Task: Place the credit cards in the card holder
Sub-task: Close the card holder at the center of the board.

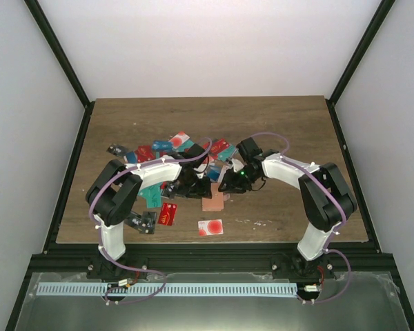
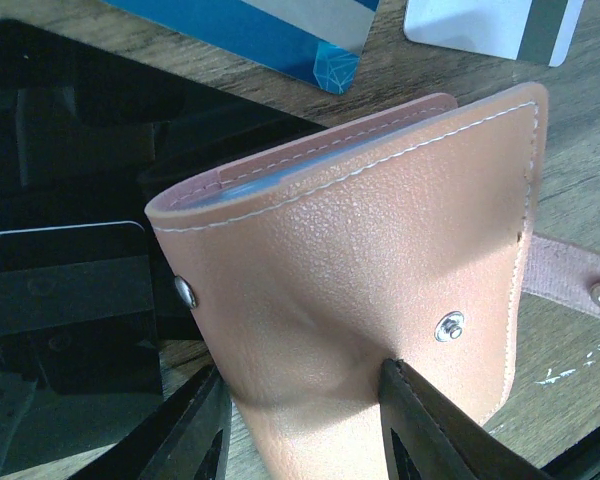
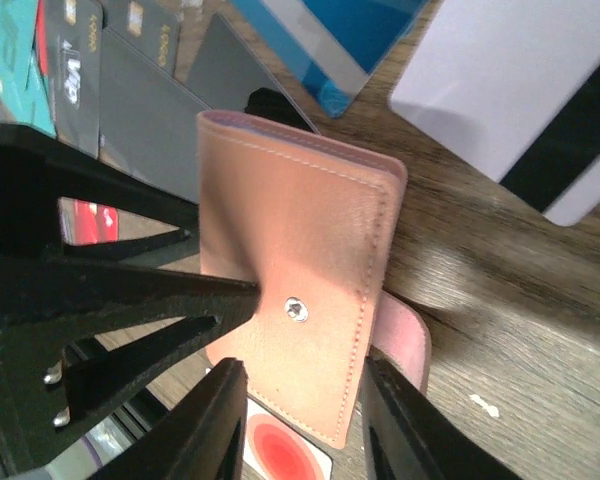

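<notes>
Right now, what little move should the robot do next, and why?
Probably close the right gripper on the card holder. The left gripper pinches the holder between its jaws, so it looks secure. The right jaws only straddle its upper right edge. Many credit cards lie on the table, waiting to go in.

Left arm (image 1: 117,196) folds up from its base, forearm running toward 2 o'clock and wrist dipping toward 4 o'clock, with the left gripper (image 2: 305,425) part-closed and clamped across the card holder (image 2: 360,260). Right arm (image 1: 321,196) mirrors it, forearm toward 10 o'clock and wrist dropping toward 8 o'clock. The right gripper (image 3: 305,410) sets its fingers (image 3: 220,420) either side of the holder's end (narrow gap, contact unclear).
</notes>
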Robot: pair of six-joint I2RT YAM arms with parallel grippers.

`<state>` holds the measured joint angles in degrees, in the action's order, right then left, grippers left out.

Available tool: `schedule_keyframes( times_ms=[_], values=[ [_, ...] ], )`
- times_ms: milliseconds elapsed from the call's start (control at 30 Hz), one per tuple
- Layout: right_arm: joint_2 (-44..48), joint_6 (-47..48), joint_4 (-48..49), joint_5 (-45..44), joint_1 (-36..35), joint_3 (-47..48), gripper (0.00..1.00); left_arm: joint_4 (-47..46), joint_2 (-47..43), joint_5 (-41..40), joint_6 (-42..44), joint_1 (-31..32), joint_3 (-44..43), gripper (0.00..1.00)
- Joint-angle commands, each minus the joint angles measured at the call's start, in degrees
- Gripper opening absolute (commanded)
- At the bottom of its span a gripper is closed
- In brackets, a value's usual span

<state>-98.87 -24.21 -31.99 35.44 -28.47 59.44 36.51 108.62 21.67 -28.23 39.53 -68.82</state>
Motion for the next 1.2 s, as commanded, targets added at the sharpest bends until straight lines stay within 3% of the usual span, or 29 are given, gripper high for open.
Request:
schedule_keyframes(
  times_ms=[0, 267, 433, 967, 1167],
  values=[
    [1.77, 1.54, -2.80, -3.86, -0.67, 1.94, 0.37, 0.09, 1.10, 0.39, 1.06, 0.55, -0.93, 0.43],
    [6.03, 1.91, -4.02, -6.82, -0.63, 0.79, 0.45, -0.04, 1.17, 0.55, 1.25, 0.58, -0.84, 0.43],
    [8.77, 2.20, -4.86, -10.15, -0.69, -0.41, 0.46, 0.00, 0.98, 0.48, 1.33, 0.60, -0.62, 0.43],
    [5.14, 2.66, -0.93, -5.87, -0.78, -4.08, 0.31, -0.12, 1.01, 0.65, 1.42, 0.68, -0.56, 0.43],
    [4.03, 2.62, -0.92, -5.81, -0.82, -3.22, 0.20, -0.05, 1.18, 0.65, 1.42, 0.72, -0.55, 0.43]
  ],
)
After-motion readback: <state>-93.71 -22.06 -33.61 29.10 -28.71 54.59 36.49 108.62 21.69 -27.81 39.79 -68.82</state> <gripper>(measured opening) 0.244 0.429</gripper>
